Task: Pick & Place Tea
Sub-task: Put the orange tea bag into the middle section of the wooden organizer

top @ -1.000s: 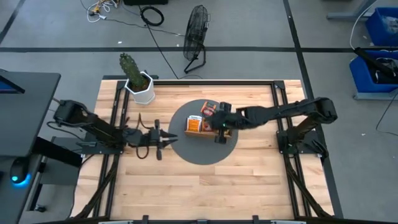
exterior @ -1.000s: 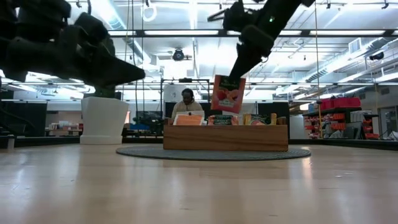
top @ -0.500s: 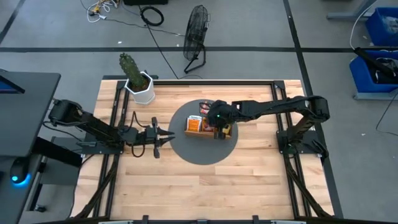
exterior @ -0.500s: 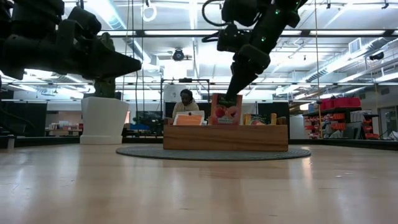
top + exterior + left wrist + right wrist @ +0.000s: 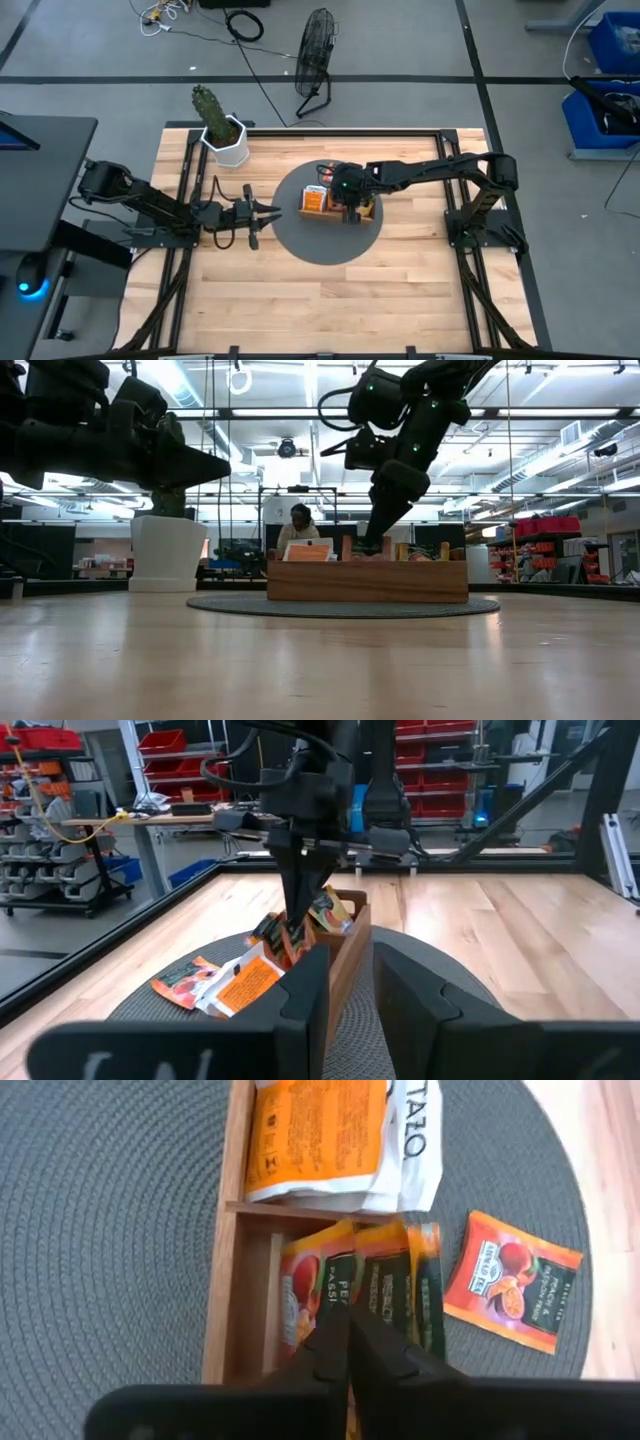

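Orange tea-bag sachets [image 5: 385,1285] stand upright in brown wooden compartment tray [image 5: 233,1295]; right gripper [image 5: 348,1342], pinched shut, dips among them, hiding any grasp. Left gripper [image 5: 350,982] beside tray, part-open, empty.

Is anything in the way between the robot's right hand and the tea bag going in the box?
No. The right hand is shut on a tea bag, already down in the wooden tray beside other sachets.

We're seeing bare tabletop [image 5: 330,300] lying open across the lower frame, while the potted cactus [image 5: 222,128] is blocking the upper-left corner.
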